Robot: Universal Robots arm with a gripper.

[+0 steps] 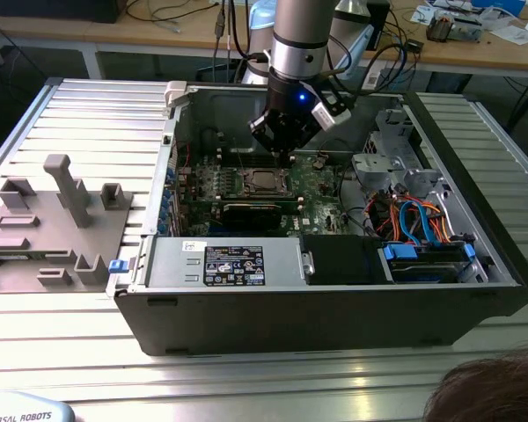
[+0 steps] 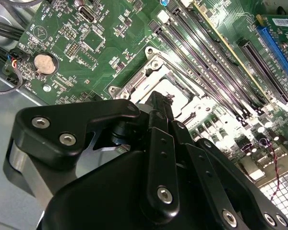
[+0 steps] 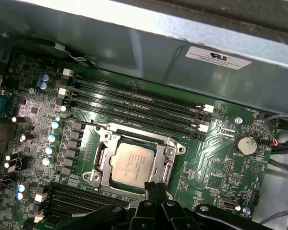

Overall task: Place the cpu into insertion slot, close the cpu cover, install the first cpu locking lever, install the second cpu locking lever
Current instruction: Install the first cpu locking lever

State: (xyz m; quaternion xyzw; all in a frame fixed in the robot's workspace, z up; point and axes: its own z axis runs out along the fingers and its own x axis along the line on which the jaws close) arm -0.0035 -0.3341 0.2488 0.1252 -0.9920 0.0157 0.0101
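Open case lying on the table, arm reaching down into it

The case sits on the table, with the fixture off to the exterior view's left. Board lies flat inside; drive bay and cables are toward the exterior view's right. The cpu sits in the slot with the cover down around it, memory slots just beside. Gripper hangs right over the socket's edge.
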